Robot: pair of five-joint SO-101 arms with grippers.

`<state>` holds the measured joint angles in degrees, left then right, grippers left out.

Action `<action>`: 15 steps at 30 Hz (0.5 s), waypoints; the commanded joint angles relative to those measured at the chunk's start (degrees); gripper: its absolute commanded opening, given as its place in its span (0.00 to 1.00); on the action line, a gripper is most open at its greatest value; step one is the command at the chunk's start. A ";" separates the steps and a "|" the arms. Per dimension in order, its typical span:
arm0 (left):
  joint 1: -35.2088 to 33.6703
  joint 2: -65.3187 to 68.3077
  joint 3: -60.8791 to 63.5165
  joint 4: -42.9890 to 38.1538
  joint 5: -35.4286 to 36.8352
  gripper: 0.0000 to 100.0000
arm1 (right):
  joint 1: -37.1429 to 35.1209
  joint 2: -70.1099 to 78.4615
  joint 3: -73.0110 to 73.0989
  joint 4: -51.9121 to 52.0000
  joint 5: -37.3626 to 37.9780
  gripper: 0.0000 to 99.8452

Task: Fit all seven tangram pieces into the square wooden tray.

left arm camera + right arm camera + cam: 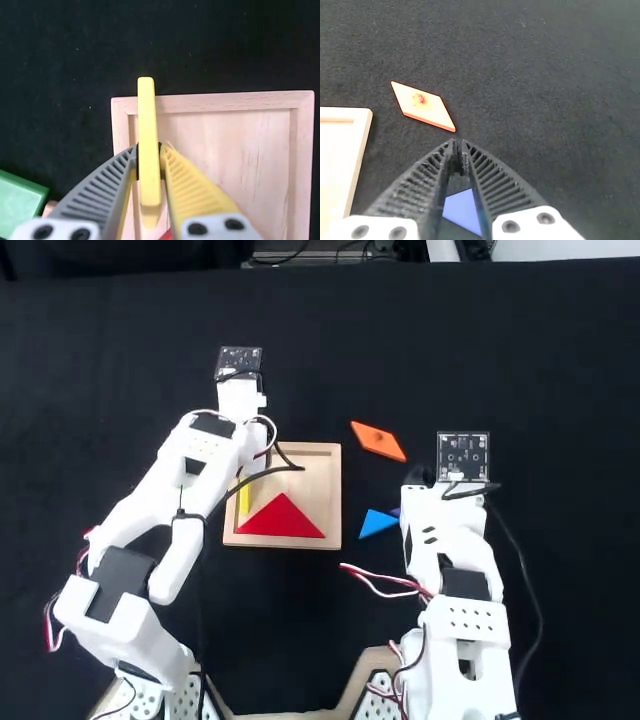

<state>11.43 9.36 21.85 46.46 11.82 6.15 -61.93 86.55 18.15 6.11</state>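
Left fingers (117, 172): pinching yellow piece (145, 110) on edge over wooden tray (225, 100) corner; best tipped flat against tray wall. Right fingers (487, 172): pressed together, beside tray.

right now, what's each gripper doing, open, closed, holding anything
Left gripper: closed on the yellow piece, over the tray.
Right gripper: closed, holding nothing, near the blue triangle.

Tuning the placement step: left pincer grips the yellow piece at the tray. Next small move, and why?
Probably shift the left pincer inward and lay the yellow piece flat: it stands on edge with its end over the wooden tray's rim, while bare floor lies beside it.
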 commanded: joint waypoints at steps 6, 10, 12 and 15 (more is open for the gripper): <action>-0.40 -0.18 -1.19 4.22 0.00 0.03 | -0.79 -0.66 -0.84 -1.41 -0.09 0.01; -0.75 -0.18 -1.10 4.40 0.00 0.03 | -0.79 -0.66 -0.84 -1.41 -0.09 0.01; -0.48 -0.18 -1.01 4.57 0.00 0.03 | -0.79 -0.66 -0.84 -1.41 -0.09 0.01; -0.13 -0.18 -0.75 5.71 0.00 0.03 | -0.79 -0.66 -0.84 -1.41 -0.09 0.01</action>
<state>11.43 9.36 21.23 50.07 11.82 6.15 -61.93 86.55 18.15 6.11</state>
